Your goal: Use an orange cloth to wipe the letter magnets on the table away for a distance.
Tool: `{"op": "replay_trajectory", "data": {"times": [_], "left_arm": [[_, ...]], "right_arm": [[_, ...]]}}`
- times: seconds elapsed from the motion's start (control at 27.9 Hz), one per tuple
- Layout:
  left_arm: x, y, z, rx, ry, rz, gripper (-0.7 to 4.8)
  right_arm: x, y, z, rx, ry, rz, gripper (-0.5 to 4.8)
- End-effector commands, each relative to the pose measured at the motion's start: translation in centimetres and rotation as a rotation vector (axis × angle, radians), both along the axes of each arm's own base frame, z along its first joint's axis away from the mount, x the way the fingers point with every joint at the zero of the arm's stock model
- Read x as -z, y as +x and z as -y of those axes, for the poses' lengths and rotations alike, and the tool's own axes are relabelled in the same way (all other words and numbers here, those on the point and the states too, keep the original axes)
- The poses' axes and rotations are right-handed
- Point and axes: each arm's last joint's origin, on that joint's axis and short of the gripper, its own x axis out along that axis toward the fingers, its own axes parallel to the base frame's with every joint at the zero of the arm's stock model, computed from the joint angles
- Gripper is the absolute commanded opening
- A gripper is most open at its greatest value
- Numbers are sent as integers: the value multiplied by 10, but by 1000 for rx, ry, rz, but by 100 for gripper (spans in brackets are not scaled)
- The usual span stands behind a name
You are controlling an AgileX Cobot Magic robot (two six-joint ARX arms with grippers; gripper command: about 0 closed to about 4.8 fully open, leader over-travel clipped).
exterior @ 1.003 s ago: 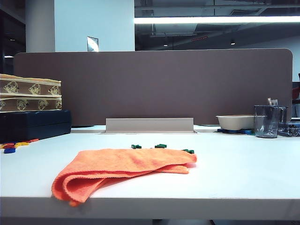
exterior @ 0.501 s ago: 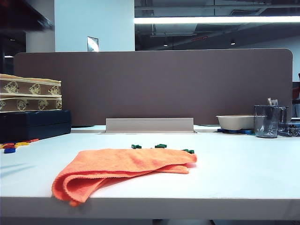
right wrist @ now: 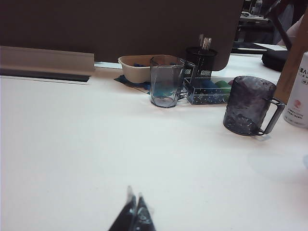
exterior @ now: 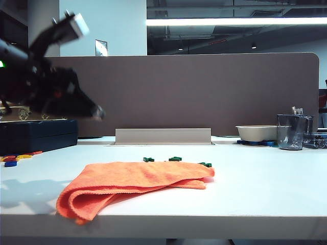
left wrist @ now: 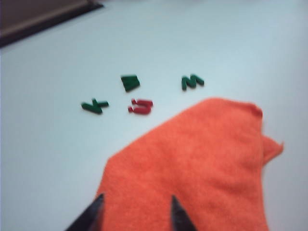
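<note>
Approaching the orange cloth (left wrist: 192, 163), nothing gripped yet.
Left end effector (left wrist: 134, 214) hovers over the cloth with jaws parted; right end effector (right wrist: 134, 214) rests pinched shut above bare tabletop (exterior: 255, 184). Letter magnets (left wrist: 130, 94) lie just beside the cloth's far edge: a misplaced grab could bunch the fabric and scatter them.

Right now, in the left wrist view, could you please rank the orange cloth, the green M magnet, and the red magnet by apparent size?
1. The orange cloth, by far the largest.
2 and 3. The green M magnet and the red magnet look alike in size; the blur prevents ranking them.
</note>
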Motion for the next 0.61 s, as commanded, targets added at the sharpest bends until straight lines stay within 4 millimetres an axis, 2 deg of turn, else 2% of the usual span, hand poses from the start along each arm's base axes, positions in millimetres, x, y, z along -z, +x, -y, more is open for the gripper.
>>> {"op": "replay_trajectory", "data": {"times": [0.04,0.32,0.47,0.61], "left_arm": [[5,4,2,7,3,-12,185],[13,7,11,54,-1,-29,189],[12,11,27,104,4,-37,247],[11,20,48,142,14,-41,248]], "right_arm": [[1,0,0,1,1,9,-5],[1,0,0,1,1,9,-5],[1,0,0,1,1,9,-5],[1,0,0,1,1,9,-5]]}}
